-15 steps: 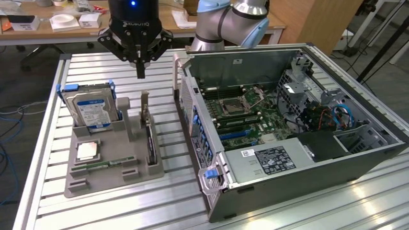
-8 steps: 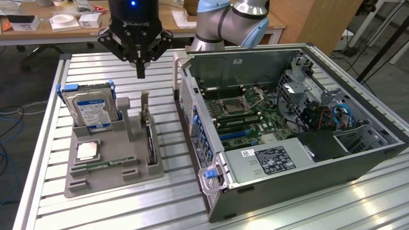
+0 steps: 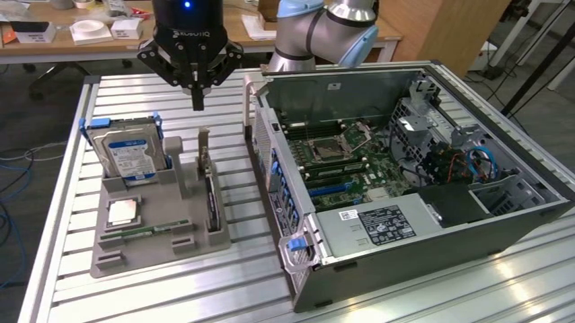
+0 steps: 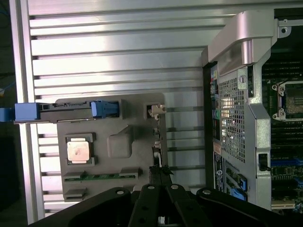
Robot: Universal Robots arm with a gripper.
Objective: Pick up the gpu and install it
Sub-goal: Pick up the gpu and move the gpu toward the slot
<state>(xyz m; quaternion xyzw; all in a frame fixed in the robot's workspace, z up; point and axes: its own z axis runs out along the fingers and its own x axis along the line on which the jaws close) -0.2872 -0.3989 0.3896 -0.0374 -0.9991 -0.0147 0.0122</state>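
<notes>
Your black gripper (image 3: 198, 102) hangs clenched and empty, the thin dark gpu card (image 3: 212, 198) standing below it in the grey tray (image 3: 148, 245), not yet picked up.

Metal and plastic finishes
The table (image 3: 180, 296) is seen as ribbed, shiny aluminium, the tray (image 3: 148, 256) as matt grey plastic. The gpu (image 3: 212, 202) is shown as a dark board with a silvery metal bracket (image 3: 204, 155), the computer case (image 3: 431, 249) as dull grey sheet metal.
</notes>
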